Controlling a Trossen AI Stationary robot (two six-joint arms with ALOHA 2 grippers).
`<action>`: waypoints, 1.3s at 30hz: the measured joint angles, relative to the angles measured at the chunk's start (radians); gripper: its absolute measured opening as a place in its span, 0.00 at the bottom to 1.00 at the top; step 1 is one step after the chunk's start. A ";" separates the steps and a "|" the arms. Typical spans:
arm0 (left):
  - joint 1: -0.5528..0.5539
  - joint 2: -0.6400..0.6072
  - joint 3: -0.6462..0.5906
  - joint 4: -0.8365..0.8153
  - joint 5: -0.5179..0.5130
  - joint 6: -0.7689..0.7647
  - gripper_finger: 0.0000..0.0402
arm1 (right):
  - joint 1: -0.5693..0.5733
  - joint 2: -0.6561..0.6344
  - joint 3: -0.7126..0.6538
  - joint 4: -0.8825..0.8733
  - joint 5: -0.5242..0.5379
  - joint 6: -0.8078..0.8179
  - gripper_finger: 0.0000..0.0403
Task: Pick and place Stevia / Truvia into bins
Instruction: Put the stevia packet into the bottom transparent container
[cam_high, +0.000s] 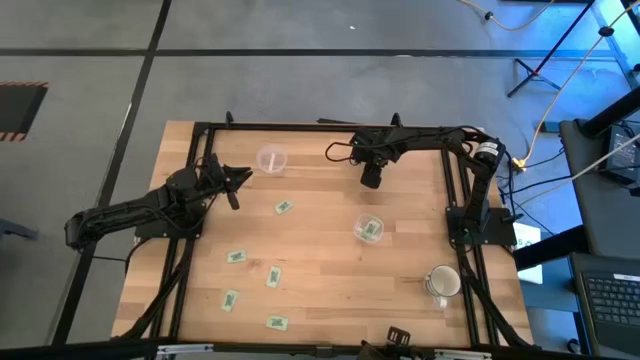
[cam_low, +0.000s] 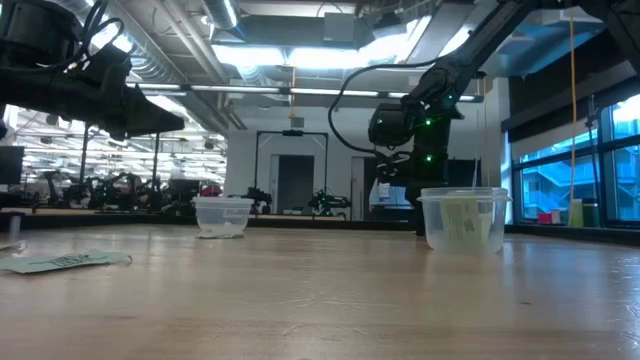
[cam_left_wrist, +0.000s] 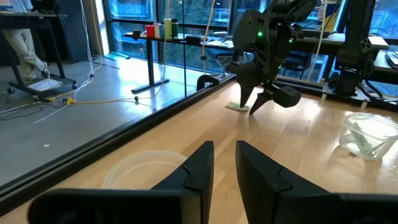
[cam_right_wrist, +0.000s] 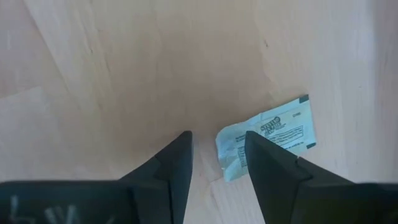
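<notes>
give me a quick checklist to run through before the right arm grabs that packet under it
1. Right gripper open, nothing held: ok.
2. Packet lying flat on the table: ok.
3. Packet centred between the fingers: not ok; only its end sits in the gap, and one finger covers part of it.
4. Fingertips down at table level: ok.
5. Nearer cup upright with room left: ok; it holds some packets and is not full.
6. Left gripper out of the way: ok; it hovers beside the far cup, apart from the right arm.
</notes>
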 joint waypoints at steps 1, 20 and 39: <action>0.000 0.000 0.000 0.000 0.000 0.000 0.16 | 0.000 0.000 0.000 0.001 0.000 0.000 0.37; 0.000 0.000 0.000 0.000 0.000 0.000 0.16 | -0.022 0.002 0.001 -0.009 0.002 0.050 0.15; 0.000 0.000 0.000 0.000 -0.001 0.000 0.16 | 0.041 -0.206 -0.001 -0.090 0.015 0.141 0.00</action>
